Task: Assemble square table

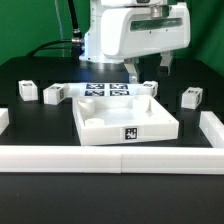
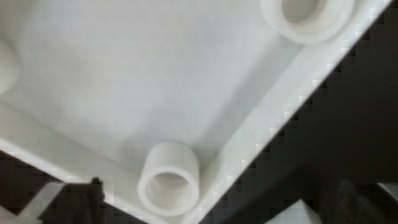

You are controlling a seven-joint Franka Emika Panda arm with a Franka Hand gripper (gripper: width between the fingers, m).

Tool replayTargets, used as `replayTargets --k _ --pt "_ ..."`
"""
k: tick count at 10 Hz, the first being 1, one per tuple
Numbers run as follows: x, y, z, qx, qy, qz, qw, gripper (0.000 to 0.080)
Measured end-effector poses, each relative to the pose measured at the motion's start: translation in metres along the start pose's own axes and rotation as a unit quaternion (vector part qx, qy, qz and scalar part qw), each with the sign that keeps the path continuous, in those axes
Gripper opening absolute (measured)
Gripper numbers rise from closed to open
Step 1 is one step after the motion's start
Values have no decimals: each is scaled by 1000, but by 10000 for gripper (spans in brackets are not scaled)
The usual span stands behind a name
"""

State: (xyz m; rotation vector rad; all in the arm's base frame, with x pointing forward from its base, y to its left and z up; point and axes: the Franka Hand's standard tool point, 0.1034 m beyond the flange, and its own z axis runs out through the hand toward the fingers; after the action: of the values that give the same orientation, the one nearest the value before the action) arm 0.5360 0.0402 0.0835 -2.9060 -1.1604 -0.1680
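The square table top [image 1: 125, 118], a white tray with a raised rim, lies in the middle of the table with a black-and-white tag [image 1: 131, 133] on its near side. Small white tagged leg blocks lie at the exterior view's left [image 1: 27, 90] [image 1: 54, 94] and right [image 1: 150, 88] [image 1: 190, 97]. My gripper [image 1: 148, 70] hangs open and empty just above the tray's far right corner. In the wrist view the tray's inside [image 2: 160, 90] fills the picture, with round sockets [image 2: 169, 185] [image 2: 320, 20] in its corners. The gripper [image 2: 214, 208] hangs above the rim there, and a dark finger [image 2: 71, 200] shows at the edge.
The marker board [image 1: 105, 92] lies flat behind the tray. Long white border rails run along the front [image 1: 110, 158], the exterior view's left [image 1: 3, 120] and right [image 1: 212, 125]. The arm's white body [image 1: 130, 30] stands over the back of the table.
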Motion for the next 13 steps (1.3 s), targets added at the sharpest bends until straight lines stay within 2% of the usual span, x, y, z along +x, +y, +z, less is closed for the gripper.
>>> replayTargets --k 3,5,6,7,8,10,11,13 --pt "-1 2 0 -3 -3 -84 996 650" --pt "-5 2 -2 -5 -13 -191 981 650" --pt "-18 -2 -2 -3 -21 -256 966 650" --pt "-43 -3 5 -1 -26 -332 943 650" --pt "-69 0 15 11 -35 -393 919 650" --pt "-79 0 24 22 -44 -442 896 650" --pt "-79 -4 27 28 -45 -443 895 650" --pt "-80 -3 27 28 -45 -442 896 650"
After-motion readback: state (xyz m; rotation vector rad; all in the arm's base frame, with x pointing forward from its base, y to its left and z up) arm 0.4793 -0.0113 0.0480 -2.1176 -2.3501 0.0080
